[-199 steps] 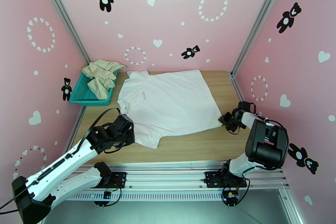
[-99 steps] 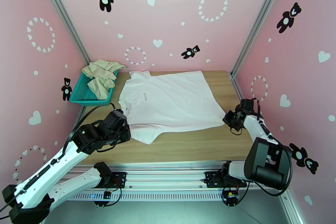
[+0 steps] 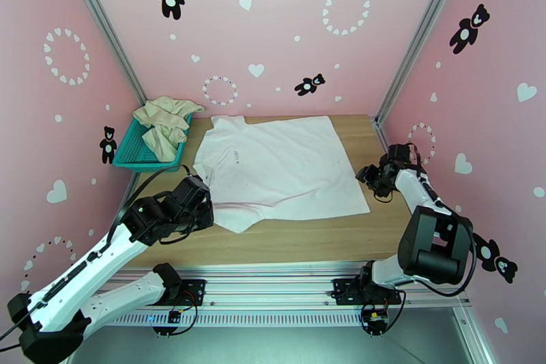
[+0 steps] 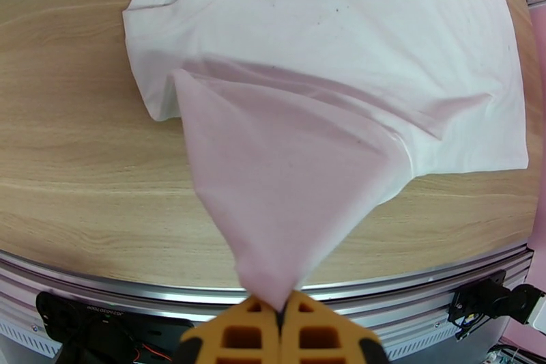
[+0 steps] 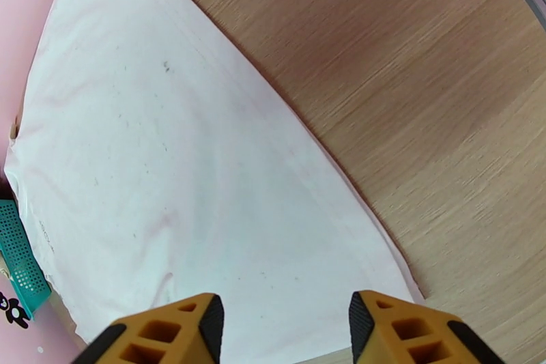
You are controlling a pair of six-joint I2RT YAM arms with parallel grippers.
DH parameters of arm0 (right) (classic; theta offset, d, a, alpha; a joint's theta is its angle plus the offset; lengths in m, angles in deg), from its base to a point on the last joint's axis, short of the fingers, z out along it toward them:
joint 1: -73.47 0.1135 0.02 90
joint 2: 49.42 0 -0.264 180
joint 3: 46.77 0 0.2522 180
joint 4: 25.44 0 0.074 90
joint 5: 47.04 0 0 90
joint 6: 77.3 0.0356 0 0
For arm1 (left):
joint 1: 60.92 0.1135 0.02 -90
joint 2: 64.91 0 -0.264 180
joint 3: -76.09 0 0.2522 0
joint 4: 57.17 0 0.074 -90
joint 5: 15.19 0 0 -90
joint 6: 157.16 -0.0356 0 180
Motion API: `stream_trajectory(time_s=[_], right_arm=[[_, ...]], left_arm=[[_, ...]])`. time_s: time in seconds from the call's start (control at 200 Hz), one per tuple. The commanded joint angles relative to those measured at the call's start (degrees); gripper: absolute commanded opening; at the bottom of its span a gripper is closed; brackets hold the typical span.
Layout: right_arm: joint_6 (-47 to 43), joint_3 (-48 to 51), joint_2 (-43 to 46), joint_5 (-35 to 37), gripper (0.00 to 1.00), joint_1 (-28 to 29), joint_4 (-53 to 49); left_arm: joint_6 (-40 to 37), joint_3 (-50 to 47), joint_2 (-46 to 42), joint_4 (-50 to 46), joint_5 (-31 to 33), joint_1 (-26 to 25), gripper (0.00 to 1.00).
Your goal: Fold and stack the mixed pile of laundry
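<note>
A white T-shirt [image 3: 283, 167] lies spread on the wooden table [image 3: 307, 239], its small dark chest mark toward the left. My left gripper [image 3: 203, 207] is shut on the shirt's near-left sleeve; in the left wrist view the cloth [image 4: 286, 181] rises in a taut cone into the closed orange fingertips [image 4: 252, 331]. My right gripper [image 3: 366, 179] hovers open over the shirt's right hem [image 5: 327, 167], with its orange fingertips [image 5: 198, 324] apart and nothing between them. The cream-beige garment [image 3: 162, 123] lies crumpled in the teal basket [image 3: 133, 154].
The teal mesh basket sits at the table's far-left corner against the pink wall. Pink walls enclose the table on three sides. Bare wood [image 5: 423, 85] runs along the right side and the near edge, where an aluminium rail [image 3: 286, 270] carries both arm bases.
The right gripper let go of the shirt's right hem, opened and moved slightly back. The hem now lies flat. The left gripper kept its hold on the sleeve and barely shifted.
</note>
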Motion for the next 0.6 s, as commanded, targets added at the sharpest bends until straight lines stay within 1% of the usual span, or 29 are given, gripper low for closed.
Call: stream_trajectory(time_s=[0.0,0.09,0.205,0.29,0.375,0.426,0.596], right_arm=[[0.0,3.9,5.5,2.7,0.60,-1.7,-4.2],[-0.7,9.7,7.3,-1.6,0.60,-6.0,-3.2],[-0.2,14.9,6.0,-6.8,0.57,-10.4,-0.1],[1.2,17.0,4.3,-7.9,0.54,-10.6,2.6],[2.0,18.3,2.7,-6.3,0.48,-10.5,5.7],[2.0,18.2,1.2,-5.2,0.44,-10.6,6.9],[2.6,17.7,-2.4,-6.0,0.34,-10.1,9.5]], left_arm=[[-0.7,-0.4,0.0,1.5,0.3,-0.4,0.00],[-0.5,-1.4,-0.2,2.0,-0.1,-0.5,0.00],[-0.5,-2.3,-0.3,2.6,-1.0,-0.5,0.00],[-0.6,-2.8,-0.6,2.6,-1.4,-0.5,0.00],[0.0,-3.9,-1.4,2.7,-1.8,-0.4,0.00],[0.5,-5.0,-1.9,3.1,-2.4,-0.5,0.00],[2.1,-7.9,-3.1,3.7,-4.0,-0.4,0.00]])
